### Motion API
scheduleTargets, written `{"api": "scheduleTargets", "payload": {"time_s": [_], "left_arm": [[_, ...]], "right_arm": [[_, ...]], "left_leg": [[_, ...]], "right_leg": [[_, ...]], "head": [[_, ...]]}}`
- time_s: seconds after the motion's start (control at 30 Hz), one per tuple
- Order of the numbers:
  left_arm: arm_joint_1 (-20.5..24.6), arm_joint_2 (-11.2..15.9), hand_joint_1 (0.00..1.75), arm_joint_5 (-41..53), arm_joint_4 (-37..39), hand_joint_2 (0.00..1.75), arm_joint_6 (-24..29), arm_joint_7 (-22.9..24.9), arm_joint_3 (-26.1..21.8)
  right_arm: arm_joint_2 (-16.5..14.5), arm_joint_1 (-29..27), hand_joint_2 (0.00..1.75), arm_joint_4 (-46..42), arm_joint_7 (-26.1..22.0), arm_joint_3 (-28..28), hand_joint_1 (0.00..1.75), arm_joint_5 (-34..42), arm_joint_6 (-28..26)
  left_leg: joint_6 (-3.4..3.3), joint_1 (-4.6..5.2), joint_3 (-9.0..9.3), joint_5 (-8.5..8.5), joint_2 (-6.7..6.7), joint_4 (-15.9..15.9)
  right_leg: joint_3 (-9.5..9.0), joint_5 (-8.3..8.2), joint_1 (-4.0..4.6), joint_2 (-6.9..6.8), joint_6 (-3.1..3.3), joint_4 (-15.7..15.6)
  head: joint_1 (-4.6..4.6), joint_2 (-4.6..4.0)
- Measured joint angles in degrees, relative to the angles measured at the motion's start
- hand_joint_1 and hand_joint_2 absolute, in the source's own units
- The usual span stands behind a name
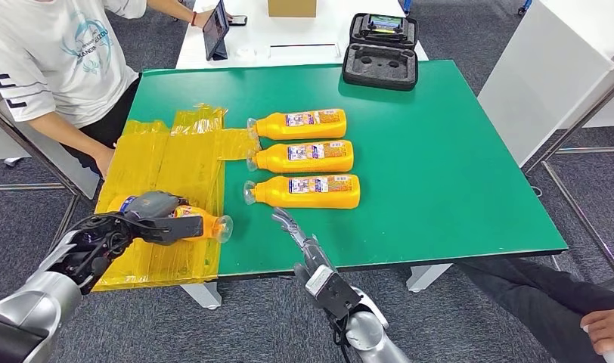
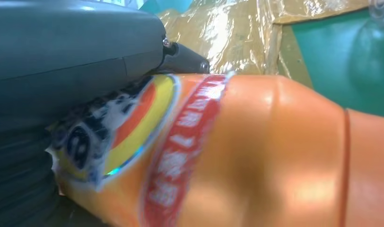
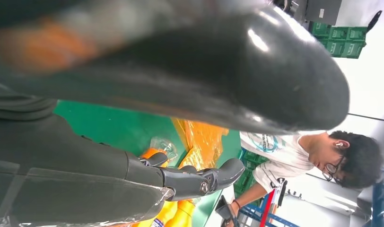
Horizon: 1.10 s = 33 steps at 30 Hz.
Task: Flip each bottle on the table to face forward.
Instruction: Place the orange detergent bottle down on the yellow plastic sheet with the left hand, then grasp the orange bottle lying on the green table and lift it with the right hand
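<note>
The left hand (image 1: 130,223) grips the fourth bottle (image 1: 202,224) over the yellow sheet (image 1: 168,162) at the table (image 1: 440,174) edge, the right hand (image 1: 304,242) is open, so rolling it label-up beside the near bottle (image 1: 308,191) looks best.

High head view over green table (image 1: 455,166); 2 close wrist views sharing it.

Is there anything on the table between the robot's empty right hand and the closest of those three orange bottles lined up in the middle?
No. In the head view, only bare green tabletop separates the right hand from the nearest orange plastic bottle.
</note>
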State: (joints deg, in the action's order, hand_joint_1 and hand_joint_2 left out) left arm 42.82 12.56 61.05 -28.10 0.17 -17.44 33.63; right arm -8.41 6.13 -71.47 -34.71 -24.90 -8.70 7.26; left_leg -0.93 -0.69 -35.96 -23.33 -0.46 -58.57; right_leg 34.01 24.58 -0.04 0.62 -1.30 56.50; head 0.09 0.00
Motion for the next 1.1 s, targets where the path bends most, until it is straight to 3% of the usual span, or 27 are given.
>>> {"api": "scheduleTargets", "payload": {"time_s": [0.2,0.33,0.63,0.83,1.1], "left_arm": [[-0.1,0.1,0.00,-0.5,0.3,1.75,-1.1,-0.3,0.0],[0.0,0.2,0.00,-1.4,0.7,0.00,-2.2,-1.5,-0.2],[-0.5,0.4,0.00,-6.2,0.9,0.00,-4.1,-5.0,-1.7],[-0.9,0.3,0.00,-12.2,0.9,0.00,-9.3,-9.9,-5.0],[-1.4,0.1,0.00,-16.3,0.9,0.00,-12.5,-12.5,-7.8]], "right_arm": [[0.0,0.8,0.00,0.3,0.0,0.0,0.00,0.0,0.0],[0.0,1.7,0.00,0.9,0.0,0.0,0.00,0.1,-0.1],[0.0,1.9,0.00,1.3,0.0,0.0,0.00,0.4,-0.3],[0.2,1.4,0.00,1.3,0.0,0.0,0.00,0.4,-0.7],[0.2,0.9,0.00,1.3,0.1,-0.3,0.00,-0.4,-1.5]], "left_leg": [[0.01,0.00,0.06,-0.01,-0.03,0.0],[0.01,0.01,0.12,-0.01,-0.05,0.0],[0.01,0.02,0.24,-0.01,-0.05,0.0],[0.01,0.02,0.27,-0.01,-0.09,0.0],[0.01,0.03,0.26,-0.01,-0.09,0.0]], "right_leg": [[-0.08,0.01,0.00,-0.01,0.01,0.0],[-0.15,0.02,-0.01,-0.02,0.00,0.0],[-0.25,0.03,-0.01,-0.03,0.01,0.0],[-0.30,0.03,-0.01,-0.06,0.01,0.0],[-0.29,0.04,-0.04,-0.06,0.01,0.0]], "head": [[0.00,0.00],[0.00,0.00],[-0.01,0.00],[-0.01,0.00],[0.00,0.00]]}}
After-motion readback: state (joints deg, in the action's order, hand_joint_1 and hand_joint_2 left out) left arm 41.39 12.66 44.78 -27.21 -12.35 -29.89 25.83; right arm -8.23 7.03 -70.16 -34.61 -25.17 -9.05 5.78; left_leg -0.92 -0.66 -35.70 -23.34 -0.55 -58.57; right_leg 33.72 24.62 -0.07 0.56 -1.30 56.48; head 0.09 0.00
